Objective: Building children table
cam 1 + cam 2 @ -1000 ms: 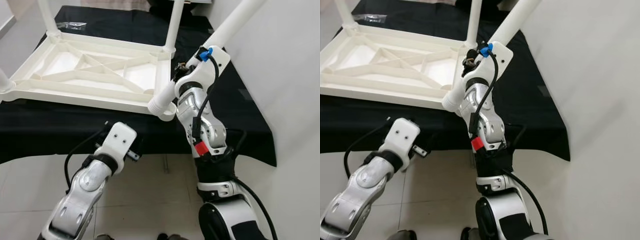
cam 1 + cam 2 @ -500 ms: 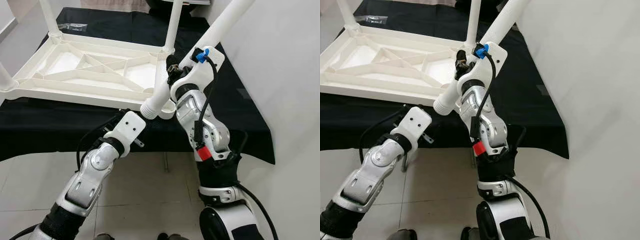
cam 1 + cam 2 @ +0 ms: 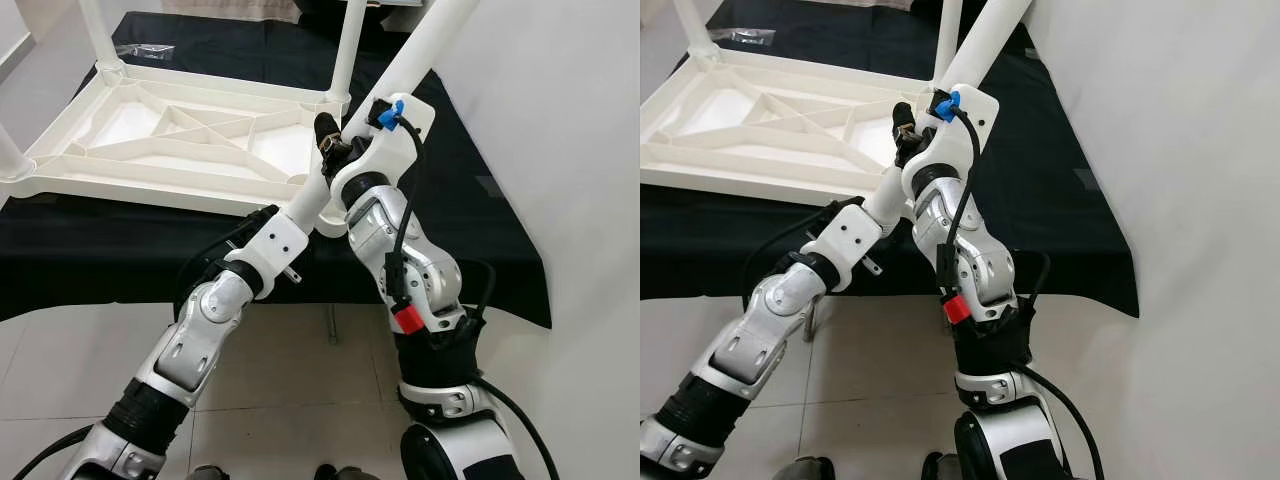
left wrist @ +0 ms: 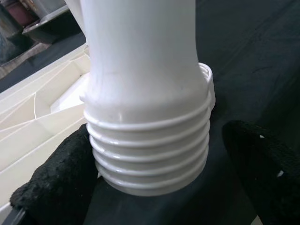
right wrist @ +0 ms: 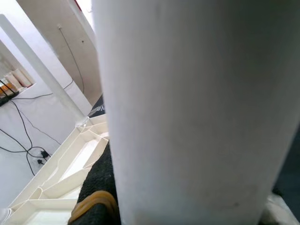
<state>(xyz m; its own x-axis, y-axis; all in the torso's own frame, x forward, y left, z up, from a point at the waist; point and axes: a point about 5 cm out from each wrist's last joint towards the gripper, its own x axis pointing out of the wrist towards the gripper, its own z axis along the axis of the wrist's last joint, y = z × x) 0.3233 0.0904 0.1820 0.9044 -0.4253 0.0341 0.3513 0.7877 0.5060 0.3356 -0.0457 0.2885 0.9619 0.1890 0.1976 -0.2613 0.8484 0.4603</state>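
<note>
The white table top (image 3: 130, 190) lies upside down on a black cloth, with legs standing at three corners, one of them at the far right (image 3: 345, 50). A loose white table leg (image 3: 425, 45) slants down toward the near right corner. My right gripper (image 3: 333, 150) is shut on it at mid-length. The leg's threaded end (image 4: 150, 150) sits between my left gripper's (image 4: 154, 187) black fingers (image 4: 56, 183). They are spread on either side of the thread: one pad touches it, the other stands apart. In the eye views my left wrist (image 3: 272, 245) covers that end.
The black cloth (image 3: 480, 220) hangs over the near edge above a tiled floor (image 3: 300, 400). A white wall (image 3: 570, 150) runs close along the right. A clear plastic bag (image 3: 145, 50) lies at the far left of the cloth.
My left arm has moved forward to the leg's threaded end. My right gripper has carried the leg a little to the left.
</note>
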